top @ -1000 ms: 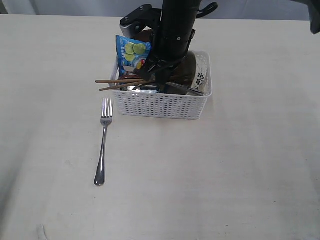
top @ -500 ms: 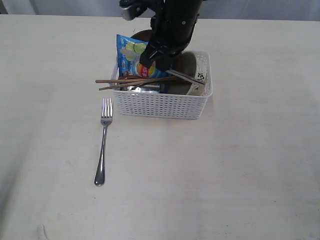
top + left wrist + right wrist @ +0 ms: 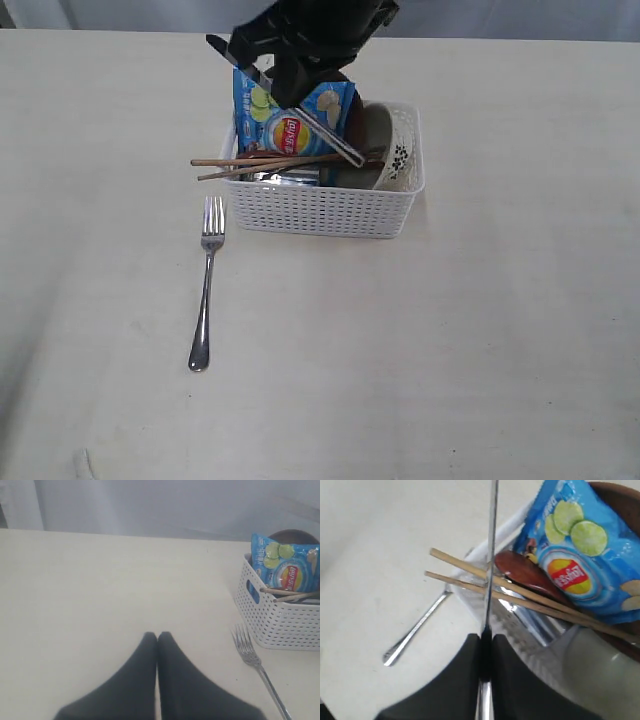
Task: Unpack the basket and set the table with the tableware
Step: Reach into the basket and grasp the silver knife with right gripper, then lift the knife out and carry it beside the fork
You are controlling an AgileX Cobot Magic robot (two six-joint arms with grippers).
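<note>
My right gripper [image 3: 486, 637] is shut on the steel knife [image 3: 492, 555], held above the white basket [image 3: 320, 210]. In the exterior view the knife [image 3: 335, 138] slants down from the gripper [image 3: 285, 85] over the basket. Wooden chopsticks [image 3: 260, 165] stick out over the basket's left rim. The reddish-brown spoon [image 3: 525, 572], the floral bowl [image 3: 400, 150] and the brown plate [image 3: 292, 535] are still inside it. The fork [image 3: 207, 280] lies on the table [image 3: 480, 330] left of the basket. My left gripper [image 3: 157, 636] is shut and empty, well above bare table, with the fork [image 3: 255, 660] beside it.
A blue chips bag [image 3: 290, 125] stands upright at the basket's back left, just behind the hanging knife. A shiny steel item [image 3: 285, 178] lies under the chopsticks. The table stretches wide in front of and to both sides of the basket.
The right gripper has risen out of the basket and swung up and left, lifting the knife clear. The chips bag now shows more fully. The fork has not moved.
</note>
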